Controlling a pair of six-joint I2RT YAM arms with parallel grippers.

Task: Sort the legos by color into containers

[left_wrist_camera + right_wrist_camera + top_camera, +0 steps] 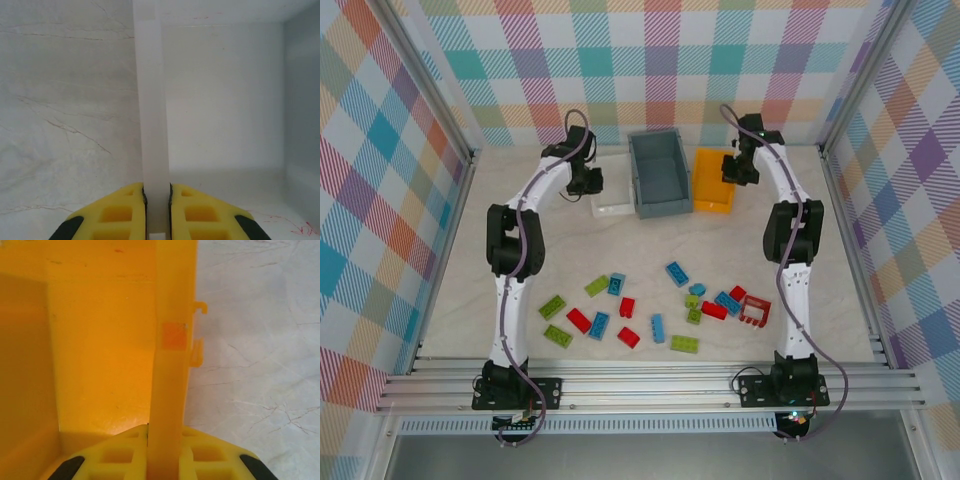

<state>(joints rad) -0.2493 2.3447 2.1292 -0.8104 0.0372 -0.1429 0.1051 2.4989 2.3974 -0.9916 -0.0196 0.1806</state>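
bins: 3 in a row at the far side of the surface [460, 300]: grey bin [660, 178] in the middle, orange bin [712, 190] on its right, tray [610, 205] on its left | legos [658, 328]: about 18, six each of red, blue and green, loose on the near surface | my left gripper [156, 192]: clamped on the tray's side wall | my right gripper [164, 432]: clamped on the orange bin's side wall

Side by side: shallow white plastic tray [610, 207], deep grey-blue bin [660, 178], orange-yellow bin [712, 192]. Nearer: scattered studded bricks [628, 307], red, blue, lime.
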